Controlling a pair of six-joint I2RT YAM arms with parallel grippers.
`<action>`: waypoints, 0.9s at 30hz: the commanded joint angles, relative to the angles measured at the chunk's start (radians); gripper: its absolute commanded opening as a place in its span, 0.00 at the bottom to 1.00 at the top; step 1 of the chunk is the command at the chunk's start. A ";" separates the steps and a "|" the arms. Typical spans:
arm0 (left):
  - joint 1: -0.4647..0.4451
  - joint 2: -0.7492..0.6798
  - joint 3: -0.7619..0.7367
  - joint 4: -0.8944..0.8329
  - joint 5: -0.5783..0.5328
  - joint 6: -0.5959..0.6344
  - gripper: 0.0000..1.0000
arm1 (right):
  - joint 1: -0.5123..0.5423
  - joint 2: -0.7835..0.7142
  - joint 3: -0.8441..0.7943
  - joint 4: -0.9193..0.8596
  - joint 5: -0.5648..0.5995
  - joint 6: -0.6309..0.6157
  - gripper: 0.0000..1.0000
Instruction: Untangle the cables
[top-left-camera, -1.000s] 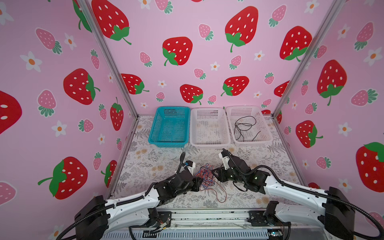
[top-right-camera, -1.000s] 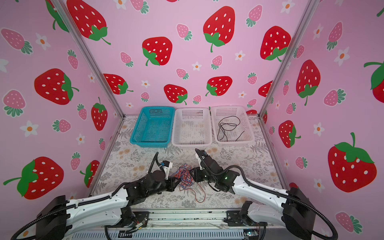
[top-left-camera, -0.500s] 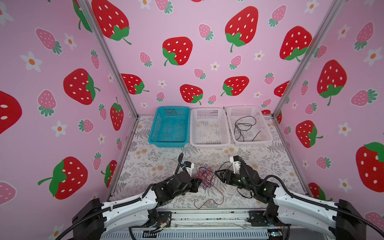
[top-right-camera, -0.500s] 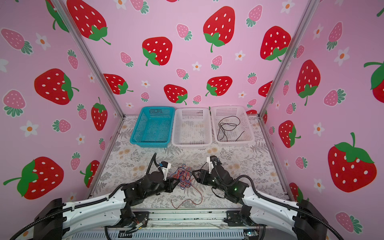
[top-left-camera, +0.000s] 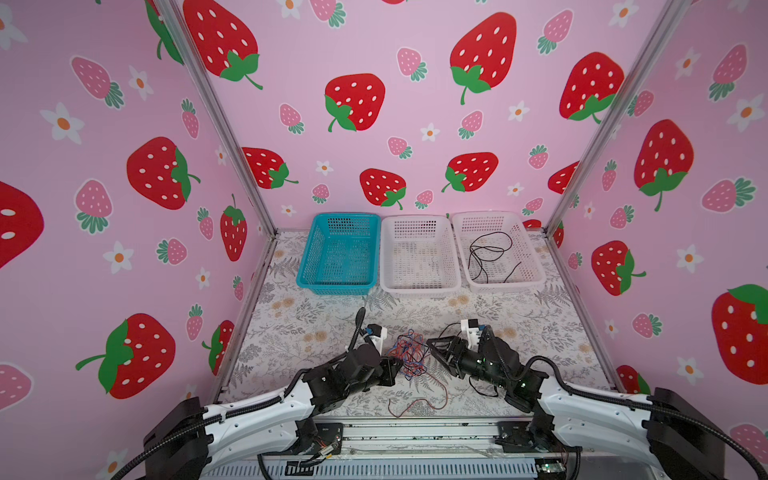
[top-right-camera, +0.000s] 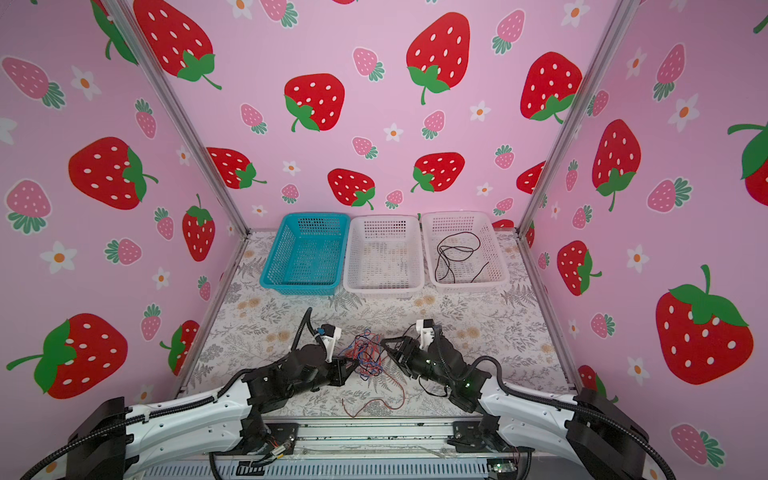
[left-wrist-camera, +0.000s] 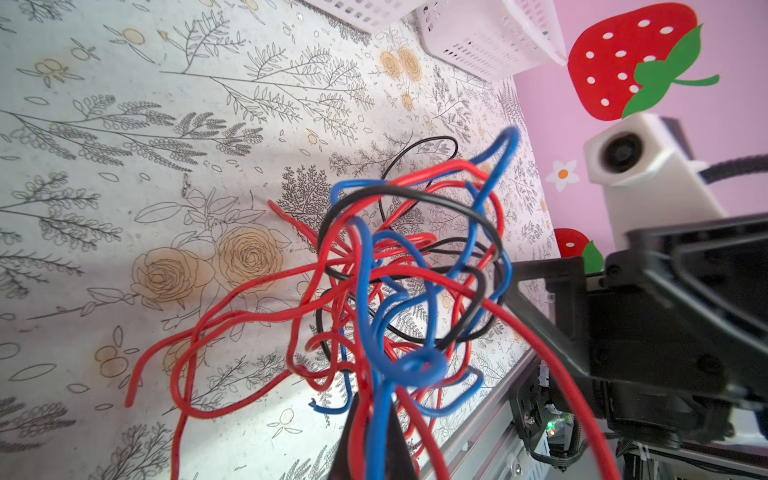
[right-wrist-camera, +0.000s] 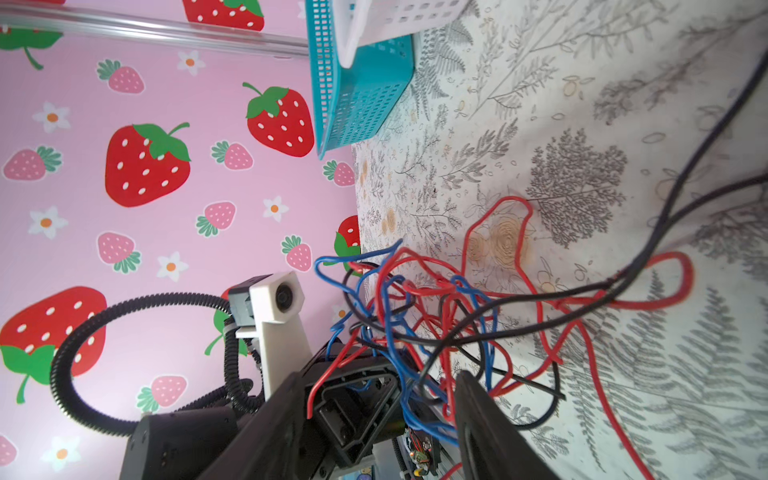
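Note:
The cables form a knot of red, blue and black strands on the floral mat between my two grippers. A loose red tail trails toward the front rail. My left gripper is shut on red and blue strands at the near side of the knot. My right gripper stands open against the knot's right side. In the right wrist view blue and red loops hang between its fingers, ungripped. Another black cable lies coiled in the right white basket.
Three baskets stand in a row at the back: a teal basket, a middle white basket and the right white one. The metal rail runs along the front edge. Pink strawberry walls close in both sides.
My right gripper has opened wider beside the knot. The red tail has slid toward the front rail. The left gripper keeps its hold.

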 joint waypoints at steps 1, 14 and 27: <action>0.002 -0.016 0.002 0.031 0.000 -0.010 0.00 | 0.000 0.030 -0.012 0.097 0.000 0.117 0.59; 0.002 -0.029 -0.017 0.068 0.013 -0.021 0.00 | -0.004 0.128 -0.044 0.227 0.087 0.208 0.48; -0.004 -0.056 -0.048 0.106 0.038 -0.026 0.00 | -0.036 0.269 -0.019 0.359 0.096 0.170 0.26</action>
